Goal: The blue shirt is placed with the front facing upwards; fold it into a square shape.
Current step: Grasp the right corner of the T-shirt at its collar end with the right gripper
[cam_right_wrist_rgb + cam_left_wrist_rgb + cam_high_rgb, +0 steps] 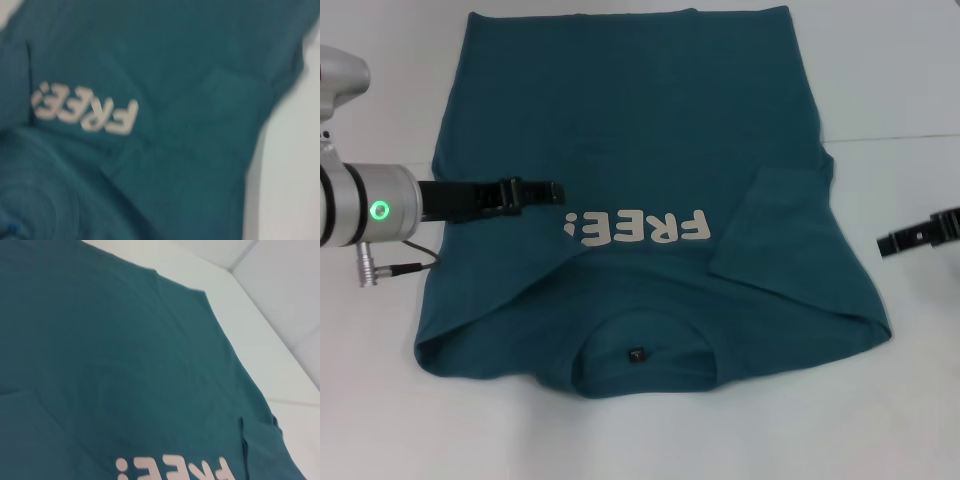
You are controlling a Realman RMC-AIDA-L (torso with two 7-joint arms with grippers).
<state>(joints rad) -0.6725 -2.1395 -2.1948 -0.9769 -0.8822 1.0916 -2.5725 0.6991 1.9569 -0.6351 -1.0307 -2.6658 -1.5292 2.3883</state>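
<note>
The blue shirt (640, 120) lies flat on the white table (900, 390), front up, with its collar and small dark neck tag (637, 354) nearest me. White "FREE!" lettering (638, 228) crosses the chest. The sleeve on the right (770, 225) is folded inward over the body, and the left side (490, 285) is folded in as well. My left gripper (548, 191) reaches over the shirt just left of the lettering. My right gripper (910, 238) sits over bare table, right of the shirt. The wrist views show the shirt (125, 365) (200, 55) and its lettering (175, 470) (85, 107).
White table surface surrounds the shirt on all sides. A seam line in the table (890, 138) runs behind the right side. A cable (415, 265) hangs from my left wrist beside the shirt's left edge.
</note>
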